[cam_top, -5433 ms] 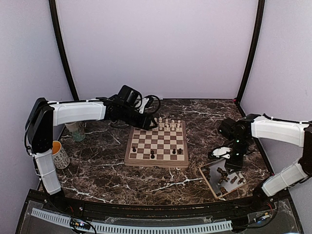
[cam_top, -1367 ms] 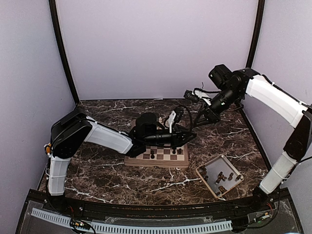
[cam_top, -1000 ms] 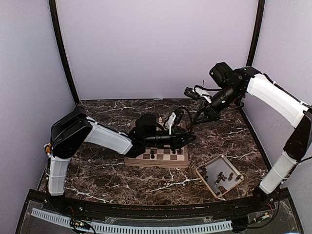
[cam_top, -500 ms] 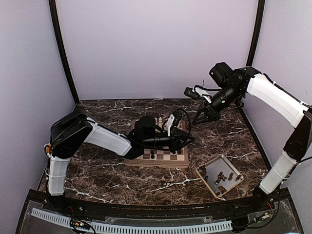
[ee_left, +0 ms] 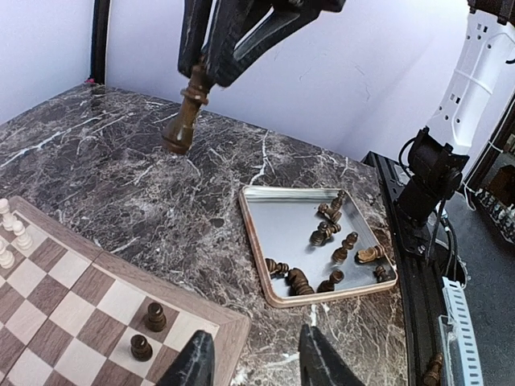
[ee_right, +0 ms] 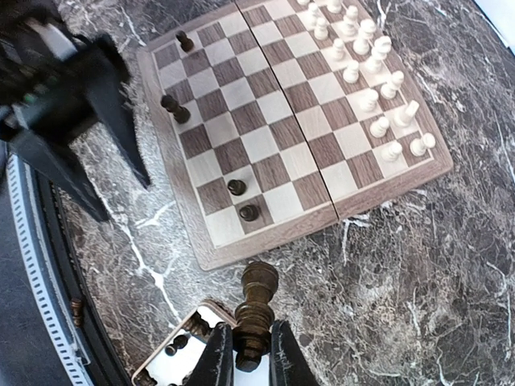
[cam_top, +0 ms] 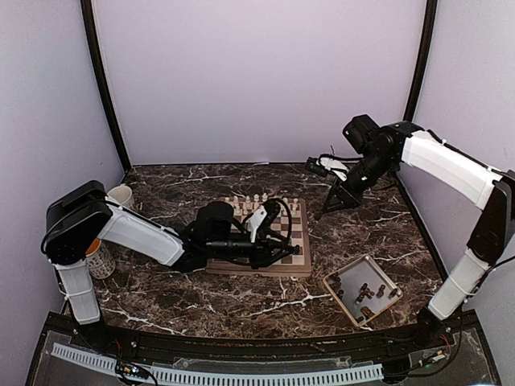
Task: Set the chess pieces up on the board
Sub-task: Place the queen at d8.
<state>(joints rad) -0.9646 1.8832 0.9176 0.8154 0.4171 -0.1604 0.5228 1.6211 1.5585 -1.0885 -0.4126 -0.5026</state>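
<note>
Nearest to the arm bases, at the right of the dark marble surface (cam_top: 201,310), lies a shallow square beige tray (ee_left: 278,221). In it, several dark brown wooden chess pieces (ee_left: 322,235) lie loose on their sides. Farther in, at the middle of the surface, is the square wooden chessboard with light and dark squares (cam_top: 265,273). Four dark brown chessmen (ee_right: 237,186) stand upright in its near rows: two side by side close to the near right corner, and two others apart from them toward the left. The left pincer (ee_left: 256,363) is well above the near right part of the chessboard; its two fingers are apart and nothing is between them. Beyond, right of the chessboard and high above the surface, the right pincer (ee_right: 249,354) is closed on a tall dark brown turned chess piece (ee_right: 256,310). It grips the piece at the head, and the round base hangs downward, a little tilted. On the far rows of the chessboard stand the pale cream chessmen (cam_top: 265,201), all upright.
</note>
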